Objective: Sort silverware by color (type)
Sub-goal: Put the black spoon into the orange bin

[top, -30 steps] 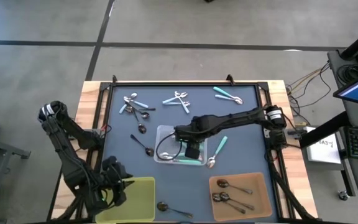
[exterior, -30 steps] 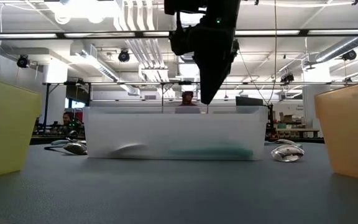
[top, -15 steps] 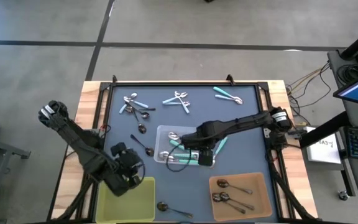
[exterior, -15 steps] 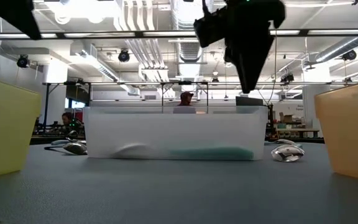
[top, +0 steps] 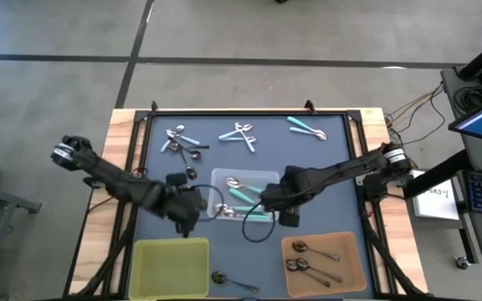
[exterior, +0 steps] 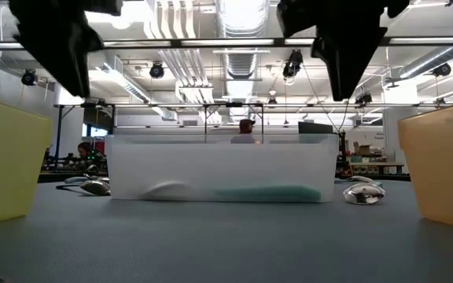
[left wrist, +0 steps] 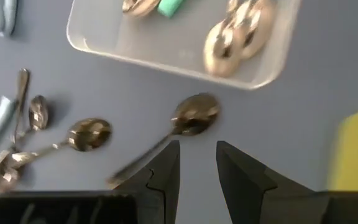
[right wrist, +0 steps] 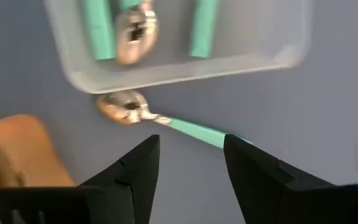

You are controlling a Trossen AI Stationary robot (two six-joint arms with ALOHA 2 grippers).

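2 arms hang over the middle of the table in the high view. The left gripper (top: 192, 209) sits just left of the clear bin (top: 217, 177) at centre frame, and the right gripper (top: 284, 209) sits just off that bin's lower right corner. Teal spoons (top: 243, 194) lie inside the bin. More spoons lie scattered (top: 243, 134) along the upper part of the mat, a few are in the brown bin (top: 351, 269) at lower right, and the yellow bin (top: 172, 267) at lower left looks empty.

From table height, both arms are dark shapes at the top of the frame, clear of the mat, and hold nothing.

Looking past the left wrist, the fingers (left wrist: 166, 174) stand narrowly apart and empty above a dark-handled spoon (left wrist: 194, 115) that lies close beside the bin wall. If they come down off-centre, a finger could clip that wall or skate the thin handle aside.

Looking past the right wrist, the fingers (right wrist: 135, 168) are partly open and empty over a teal-handled spoon (right wrist: 160, 120) lying on the mat just outside the bin. With both grippers so near the same bin, the arms could well foul each other. A flat, thin handle may also slip from the pinch.
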